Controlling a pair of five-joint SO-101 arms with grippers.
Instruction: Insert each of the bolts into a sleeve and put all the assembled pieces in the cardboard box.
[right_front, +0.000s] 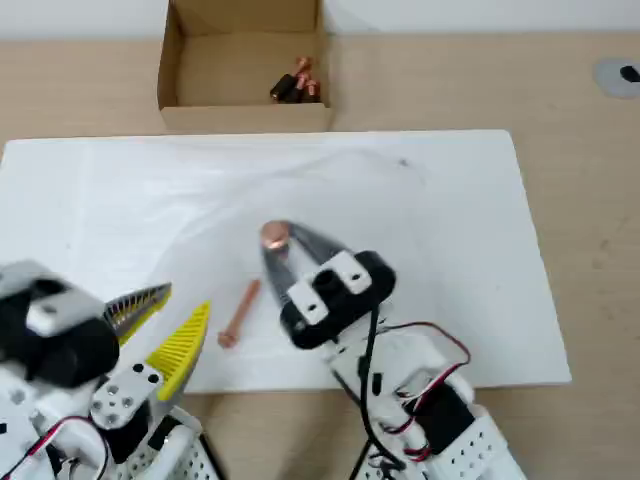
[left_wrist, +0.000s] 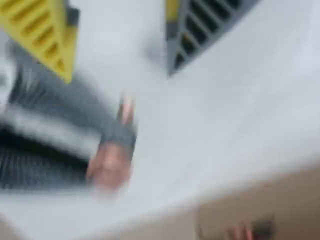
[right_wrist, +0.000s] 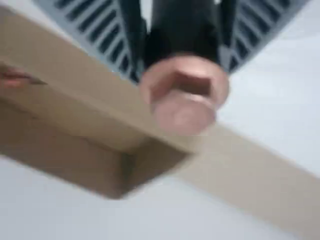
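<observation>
The left tool (right_front: 188, 298) hangs over the near left part of the white sheet (right_front: 450, 250) on the desk (right_front: 580, 180), its yellow fingers spread with nothing between them. Just beside it a bolt (right_front: 240, 312) lies loose on the sheet. Further right, the right tool (right_front: 277, 240) is clamped on an assembled piece (right_wrist: 185, 95), copper head outward. Beyond the sheet, the cardboard box (right_front: 168, 60) holds finished pieces (right_front: 297, 83).

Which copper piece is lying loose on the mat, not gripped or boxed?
The bare bolt lying flat on the white mat, nearest the left gripper. Another piece is clamped in the right gripper; the rest sit in the cardboard box.
</observation>
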